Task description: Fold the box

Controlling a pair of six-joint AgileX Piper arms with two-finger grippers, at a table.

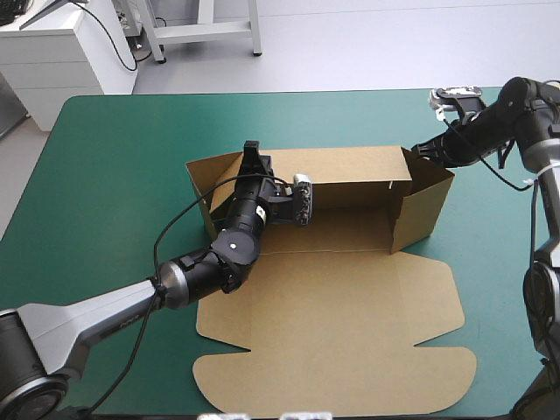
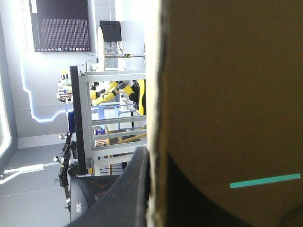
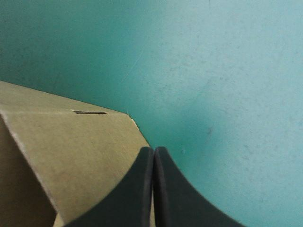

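Observation:
The brown box (image 1: 350,179) stands mid-table with its back and end walls raised, and its lid (image 1: 332,324) lies flat toward the front edge. My left gripper (image 1: 253,159) is at the back-left corner. In the left wrist view it (image 2: 154,158) is shut on the box wall (image 2: 227,94), one black finger (image 2: 137,189) on each side of the board's edge. My right gripper (image 1: 421,150) sits at the back-right corner. In the right wrist view it (image 3: 154,151) is shut, its tip over the edge of a slotted box panel (image 3: 80,151), with nothing seen between the fingers.
The teal-green cover (image 1: 114,175) shows to the left of, behind and to the right (image 3: 227,94) of the box. The lid's rounded flaps reach close to the table's front edge (image 1: 350,411). A white cabinet (image 1: 61,48) stands beyond the far left corner.

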